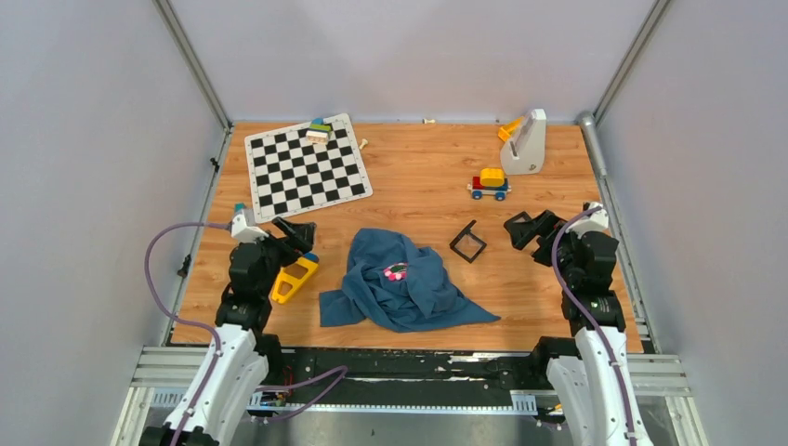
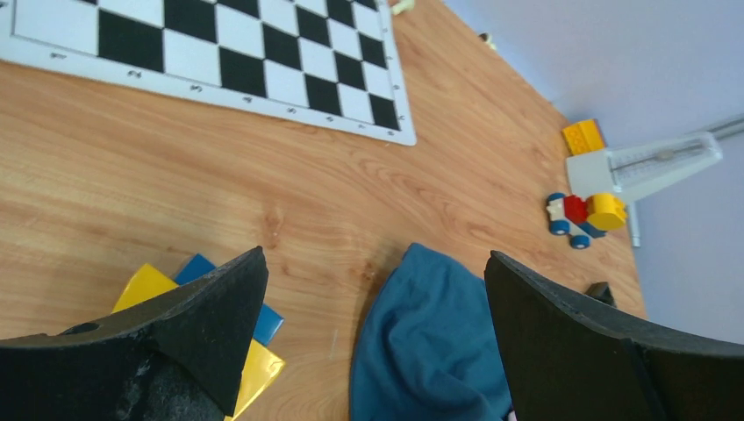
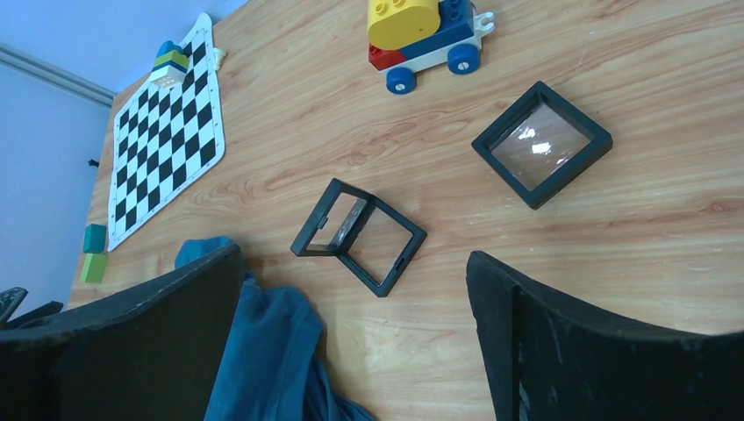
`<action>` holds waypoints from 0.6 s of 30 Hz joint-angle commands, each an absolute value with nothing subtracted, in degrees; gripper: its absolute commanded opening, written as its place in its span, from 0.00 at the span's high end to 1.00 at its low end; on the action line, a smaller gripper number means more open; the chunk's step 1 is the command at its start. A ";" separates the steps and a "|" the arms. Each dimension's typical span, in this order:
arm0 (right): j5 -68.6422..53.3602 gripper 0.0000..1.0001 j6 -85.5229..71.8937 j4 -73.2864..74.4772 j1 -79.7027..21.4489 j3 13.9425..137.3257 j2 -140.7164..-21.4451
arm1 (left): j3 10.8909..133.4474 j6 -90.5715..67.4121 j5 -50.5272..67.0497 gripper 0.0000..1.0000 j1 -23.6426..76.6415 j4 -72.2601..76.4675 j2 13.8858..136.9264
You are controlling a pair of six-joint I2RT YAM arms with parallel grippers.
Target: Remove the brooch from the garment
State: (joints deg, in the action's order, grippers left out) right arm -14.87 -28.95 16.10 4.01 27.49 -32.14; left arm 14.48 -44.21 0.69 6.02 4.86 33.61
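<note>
The teal-blue garment (image 1: pixel 400 288) lies crumpled on the wooden table near the front centre. The brooch (image 1: pixel 396 271), a small pink and white flower, sits on top of it. My left gripper (image 1: pixel 295 232) is open and empty, left of the garment and apart from it. My right gripper (image 1: pixel 522 228) is open and empty, to the garment's right. In the left wrist view the garment (image 2: pixel 430 351) lies between and below the open fingers (image 2: pixel 219 324), and the brooch is hidden. In the right wrist view the garment (image 3: pixel 263 351) shows at lower left.
An open black square frame (image 1: pixel 467 242) lies right of the garment, and the right wrist view shows a second frame (image 3: pixel 541 143). A yellow and blue piece (image 1: pixel 295 277) lies under the left gripper. The chessboard (image 1: pixel 307 167), toy car (image 1: pixel 490 184) and a white stand (image 1: pixel 525 144) are farther back.
</note>
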 commanded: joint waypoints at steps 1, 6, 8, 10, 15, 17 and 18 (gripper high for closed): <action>-18.15 0.00 -31.96 18.50 4.13 30.36 -32.71 | 10.48 -43.69 6.47 0.00 6.25 14.47 29.41; -24.27 0.00 -35.87 19.53 3.99 30.60 -35.67 | 6.58 -41.86 19.02 0.00 6.29 28.01 33.45; -23.77 0.00 -35.50 22.58 3.28 32.65 -37.45 | 7.66 -41.40 20.96 0.00 6.87 28.80 37.36; -22.64 0.00 -35.42 24.52 2.19 34.09 -38.58 | 9.05 -41.17 22.22 0.01 7.71 29.56 42.01; -18.58 0.00 -39.13 28.71 -5.25 37.33 -40.60 | 11.76 -37.99 20.95 0.01 13.38 31.04 49.78; -13.88 0.00 -43.14 32.09 -9.97 39.08 -41.91 | 12.72 -35.29 17.13 0.04 18.18 30.06 50.73; -13.39 0.00 -44.71 32.66 -12.12 39.48 -42.41 | 13.08 -34.21 14.39 0.05 21.16 29.62 50.91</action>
